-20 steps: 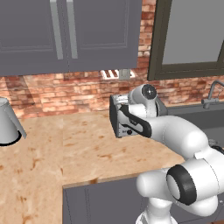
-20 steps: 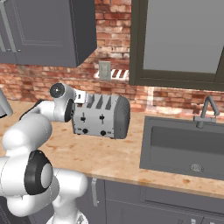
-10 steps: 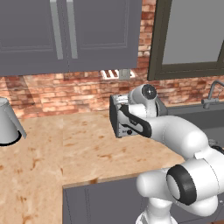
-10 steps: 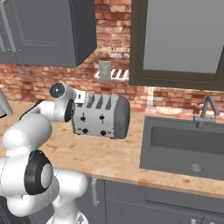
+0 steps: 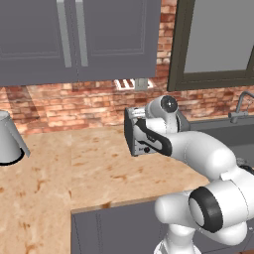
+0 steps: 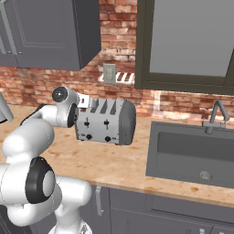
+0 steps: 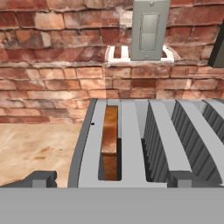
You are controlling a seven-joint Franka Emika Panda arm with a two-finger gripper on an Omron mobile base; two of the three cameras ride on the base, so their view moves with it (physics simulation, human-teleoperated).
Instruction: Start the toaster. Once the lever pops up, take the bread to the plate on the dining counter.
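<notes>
We see our hand (image 7: 112, 179) spread wide, bottom centre of hand view, just above toaster (image 7: 148, 144) w/ bread (image 7: 110, 142) in left slot.

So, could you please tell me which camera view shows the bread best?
The hand view: the bread stands edge-up in the leftmost slot of the toaster, seen from above. In the right base view the toaster shows its front and slots but no slice; in the left base view the arm covers most of it.
</notes>
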